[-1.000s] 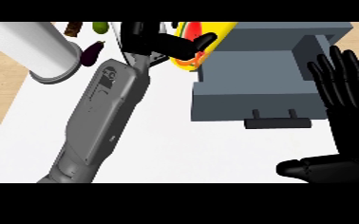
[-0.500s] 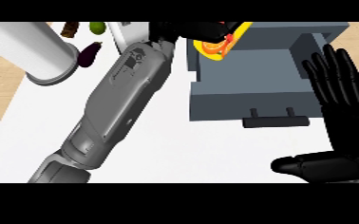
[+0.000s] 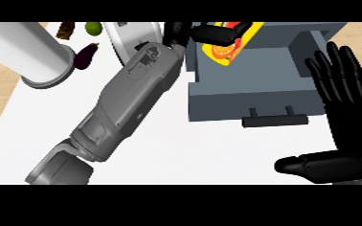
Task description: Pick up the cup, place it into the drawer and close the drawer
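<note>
Over the open drawer at the surface's far edge, my left hand curls round the cup; right hand rests open, fingers straight, by the right edge.

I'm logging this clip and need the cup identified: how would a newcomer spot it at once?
Start at the open grey drawer at upper right. At its back left corner, the left robot hand curls round the cup. It is the only yellow, red and orange thing there.
</note>
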{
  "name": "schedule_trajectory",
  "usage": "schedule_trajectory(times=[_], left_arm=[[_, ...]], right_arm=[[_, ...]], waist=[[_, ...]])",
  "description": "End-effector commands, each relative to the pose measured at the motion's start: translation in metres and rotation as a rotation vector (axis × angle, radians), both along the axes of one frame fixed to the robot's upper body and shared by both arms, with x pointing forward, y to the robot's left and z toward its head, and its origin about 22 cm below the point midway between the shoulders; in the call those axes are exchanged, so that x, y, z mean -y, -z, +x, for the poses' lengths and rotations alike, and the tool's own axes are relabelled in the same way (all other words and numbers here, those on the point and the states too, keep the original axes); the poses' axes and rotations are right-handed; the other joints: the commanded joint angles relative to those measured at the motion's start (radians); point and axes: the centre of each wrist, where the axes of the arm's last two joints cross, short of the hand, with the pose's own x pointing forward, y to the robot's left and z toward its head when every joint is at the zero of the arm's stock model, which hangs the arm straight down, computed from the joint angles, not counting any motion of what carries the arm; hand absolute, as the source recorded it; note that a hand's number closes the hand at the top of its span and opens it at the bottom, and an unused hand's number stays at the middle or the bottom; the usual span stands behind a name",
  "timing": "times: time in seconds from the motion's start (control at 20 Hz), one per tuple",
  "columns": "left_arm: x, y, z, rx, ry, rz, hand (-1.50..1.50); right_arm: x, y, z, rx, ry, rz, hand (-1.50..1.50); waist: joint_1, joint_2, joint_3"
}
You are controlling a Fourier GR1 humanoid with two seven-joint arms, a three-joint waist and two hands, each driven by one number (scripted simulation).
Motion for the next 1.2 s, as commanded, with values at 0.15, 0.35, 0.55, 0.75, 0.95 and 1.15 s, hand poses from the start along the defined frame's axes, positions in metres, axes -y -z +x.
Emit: schedule_trajectory(times=[0.15, 0.35, 0.55, 0.75, 0.95, 1.15], left_arm=[[0.012, -0.001, 0.005, -0.005, -0.034, 0.112, 1.50], [0.015, 0.009, 0.001, -0.017, -0.008, 0.142, 1.50], [0.014, 0.011, 0.005, -0.023, -0.055, 0.217, 1.50], [0.007, 0.033, 0.002, -0.011, -0.049, 0.307, -1.50], [0.020, 0.016, -0.001, -0.013, -0.060, 0.249, -1.50], [0.022, 0.005, 0.001, -0.007, 0.004, 0.166, -1.50]], right_arm=[[-0.009, 0.004, 0.009, 0.022, -0.022, 0.011, -1.50], [-0.008, 0.006, 0.010, -0.010, -0.050, 0.013, -1.50], [-0.008, -0.005, 0.009, 0.020, -0.067, -0.014, -1.50], [-0.010, 0.004, 0.013, 0.024, -0.054, 0.003, -1.50], [-0.013, -0.004, 0.006, 0.025, -0.097, 0.024, -1.50], [-0.006, -0.003, 0.007, 0.030, -0.091, 0.065, -1.50]], waist=[[-0.031, 0.009, 0.001], [-0.036, 0.009, 0.001], [-0.067, 0.016, 0.002], [-0.061, 0.020, 0.002], [-0.077, 0.016, 0.001], [-0.042, 0.011, 0.001]])
